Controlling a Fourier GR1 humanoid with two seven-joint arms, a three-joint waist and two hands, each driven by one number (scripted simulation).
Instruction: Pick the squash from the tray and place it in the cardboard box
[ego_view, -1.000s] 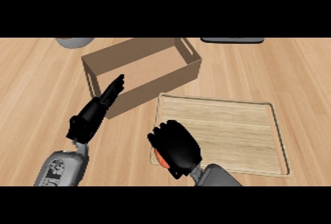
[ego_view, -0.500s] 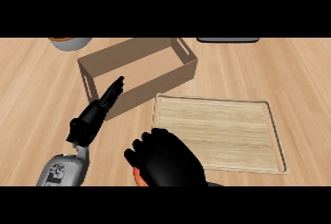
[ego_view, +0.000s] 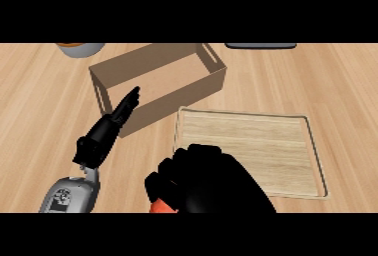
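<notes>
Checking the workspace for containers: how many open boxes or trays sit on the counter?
2: the cardboard box stands upper centre by the left hand; the wooden tray lies right of centre, its near-left corner hidden behind the right hand.

Only a small orange sliver of the squash (ego_view: 161, 207) shows at the near edge, left of the tray, mostly hidden under the curled right hand (ego_view: 210, 182). The light wooden tray (ego_view: 295, 125), shallow and rimmed, lies right of centre. The open brown cardboard box (ego_view: 184, 92) stands just beyond its far left corner.
</notes>
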